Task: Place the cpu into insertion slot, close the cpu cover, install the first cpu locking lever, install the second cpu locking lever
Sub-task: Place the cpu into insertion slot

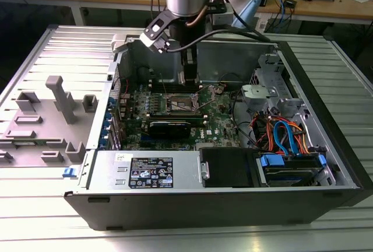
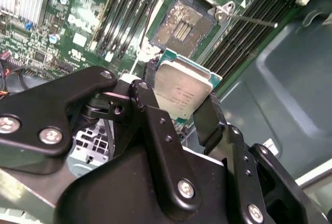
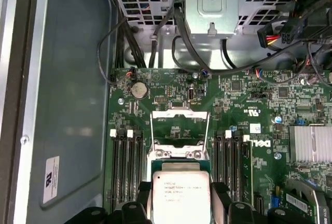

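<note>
**Chip pinched over the open socket**

In the second wrist view the gripper [image 2: 179, 99] pinches the cpu [image 2: 182, 90] by two opposite edges between its black fingers [image 2: 147, 95]. Just past the fingertips lies the uncovered insertion slot [image 2: 181, 24]. In the first wrist view the cpu cover [image 3: 179, 113] is swung open beyond it.

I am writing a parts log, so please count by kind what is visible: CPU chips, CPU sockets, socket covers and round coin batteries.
cpu: 1, held between the jaws of the gripper
insertion slot: 1, empty
cpu cover: 1, raised open
coin battery: 1, on the board
Total: 4
</note>
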